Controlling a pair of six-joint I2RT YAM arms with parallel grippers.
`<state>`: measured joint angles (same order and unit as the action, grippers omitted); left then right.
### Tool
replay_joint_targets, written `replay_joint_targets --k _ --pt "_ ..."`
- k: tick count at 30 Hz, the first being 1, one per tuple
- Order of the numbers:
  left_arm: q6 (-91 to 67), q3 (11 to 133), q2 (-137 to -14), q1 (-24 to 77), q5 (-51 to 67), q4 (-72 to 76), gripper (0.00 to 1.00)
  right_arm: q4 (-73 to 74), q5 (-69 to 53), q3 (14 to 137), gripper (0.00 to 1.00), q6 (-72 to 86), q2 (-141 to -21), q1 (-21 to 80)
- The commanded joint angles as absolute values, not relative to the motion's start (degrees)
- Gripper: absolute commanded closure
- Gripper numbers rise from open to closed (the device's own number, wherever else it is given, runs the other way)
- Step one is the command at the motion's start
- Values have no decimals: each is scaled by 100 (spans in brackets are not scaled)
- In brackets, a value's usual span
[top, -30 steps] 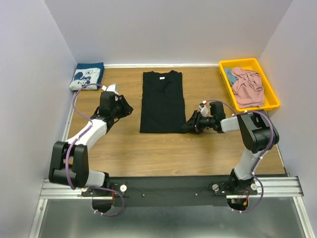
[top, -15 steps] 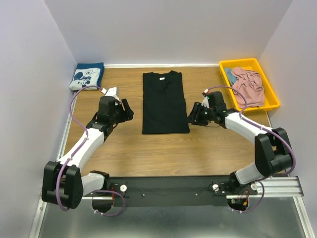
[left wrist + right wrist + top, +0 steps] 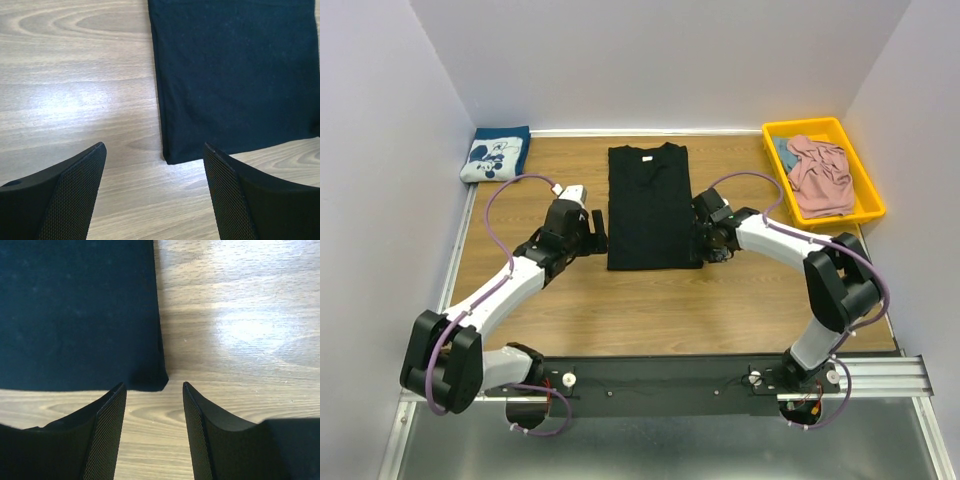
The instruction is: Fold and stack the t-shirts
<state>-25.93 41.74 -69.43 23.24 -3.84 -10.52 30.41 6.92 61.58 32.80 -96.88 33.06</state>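
Note:
The black t-shirt point(image 3: 648, 205) lies flat in a long folded strip at the table's middle, collar at the far end. My left gripper point(image 3: 597, 232) is open and empty just left of the shirt's near left corner point(image 3: 170, 159). My right gripper point(image 3: 708, 243) is open and empty at the shirt's near right corner point(image 3: 159, 382). The navy t-shirt with the white mouse print point(image 3: 496, 154) lies folded at the far left corner. The pink t-shirt point(image 3: 820, 174) is crumpled in the yellow bin point(image 3: 868, 205).
The yellow bin stands at the far right of the wooden table point(image 3: 650, 305), with a bit of blue cloth point(image 3: 784, 152) under the pink shirt. White walls close the table on three sides. A metal rail point(image 3: 660, 380) runs along the near edge.
The left gripper has moved a little toward the near edge; the right has stayed by the black shirt's near right corner. The shirts have not moved.

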Motion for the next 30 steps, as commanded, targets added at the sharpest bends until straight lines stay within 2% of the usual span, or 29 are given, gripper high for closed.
replay_joint_targets --k 1,17,23,30 --pt "-2628 4315 -7057 2443 -694 -1187 15 3331 976 6451 44 3366 -9983 3410" --pt "-2742 4430 -7523 2680 -677 -1353 15 3313 1081 5933 52 3480 -10669 3630" --pt "-2725 4535 -7717 2760 -721 -1494 15 3322 1028 5941 52 3428 -10530 3630" --pt "-2751 4693 -8102 2882 -738 -1669 15 3375 1099 6003 64 3322 -10538 3630"
